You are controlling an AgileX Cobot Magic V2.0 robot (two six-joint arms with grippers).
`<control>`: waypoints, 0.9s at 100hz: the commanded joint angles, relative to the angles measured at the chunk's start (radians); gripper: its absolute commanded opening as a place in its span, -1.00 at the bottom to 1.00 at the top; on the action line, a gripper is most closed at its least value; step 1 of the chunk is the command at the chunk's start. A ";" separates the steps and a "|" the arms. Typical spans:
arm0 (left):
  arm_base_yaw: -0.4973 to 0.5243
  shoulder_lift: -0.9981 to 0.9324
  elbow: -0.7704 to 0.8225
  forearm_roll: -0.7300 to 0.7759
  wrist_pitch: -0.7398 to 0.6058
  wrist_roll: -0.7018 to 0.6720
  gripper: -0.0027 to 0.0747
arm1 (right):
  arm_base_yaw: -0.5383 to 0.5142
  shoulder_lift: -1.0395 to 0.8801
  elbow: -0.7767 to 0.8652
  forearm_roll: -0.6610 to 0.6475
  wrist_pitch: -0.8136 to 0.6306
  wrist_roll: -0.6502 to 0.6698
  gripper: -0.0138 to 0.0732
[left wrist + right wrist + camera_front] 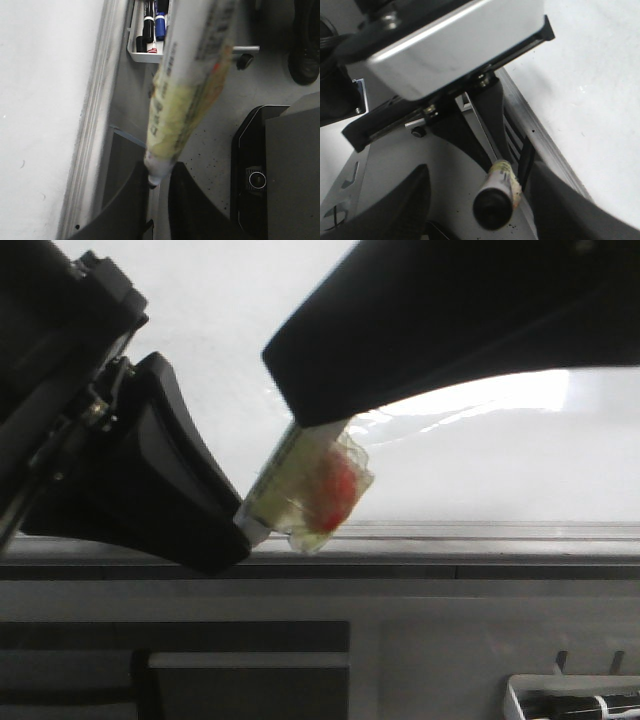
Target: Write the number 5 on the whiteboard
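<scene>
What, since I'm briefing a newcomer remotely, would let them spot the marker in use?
Find the whiteboard and follow its grey lower edge to the left tool, which is shut on the marker. It is a white pen wrapped in a yellowish label with a red patch, unlike the plain black and blue pens lying in the tray.

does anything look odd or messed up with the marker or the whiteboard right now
The marker in the left gripper has yellowed, crumpled tape peeling off its barrel. The whiteboard shows only faint specks, no number 5.
</scene>
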 commanded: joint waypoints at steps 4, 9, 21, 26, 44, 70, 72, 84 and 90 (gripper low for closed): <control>-0.008 -0.027 -0.032 -0.025 -0.041 -0.002 -0.98 | 0.001 0.023 -0.035 0.084 -0.068 -0.013 0.21; -0.008 -0.027 -0.032 -0.025 -0.041 -0.002 -0.98 | 0.001 0.039 -0.035 0.086 -0.054 -0.013 0.21; -0.008 -0.027 -0.032 -0.025 -0.041 -0.002 -0.98 | 0.001 0.072 -0.035 0.086 -0.007 -0.013 0.21; -0.008 -0.027 -0.032 -0.025 -0.041 -0.002 -0.98 | 0.001 0.081 -0.035 0.086 0.001 -0.013 0.19; -0.008 -0.027 -0.032 -0.025 -0.041 -0.002 -0.98 | 0.001 0.088 -0.035 0.105 -0.009 -0.013 -0.34; -0.008 -0.034 -0.032 -0.063 -0.041 -0.013 -0.93 | 0.001 0.086 -0.035 0.108 -0.010 -0.013 -0.82; -0.008 -0.036 -0.034 -0.067 -0.041 -0.015 -0.90 | 0.001 0.086 -0.035 0.108 -0.013 -0.013 -0.82; -0.006 -0.073 -0.044 -0.067 -0.043 -0.079 -0.34 | 0.001 0.071 -0.035 0.108 -0.029 -0.013 -0.82; -0.006 -0.107 -0.046 -0.065 -0.043 -0.134 0.03 | 0.001 0.054 -0.035 0.105 -0.036 -0.013 -0.82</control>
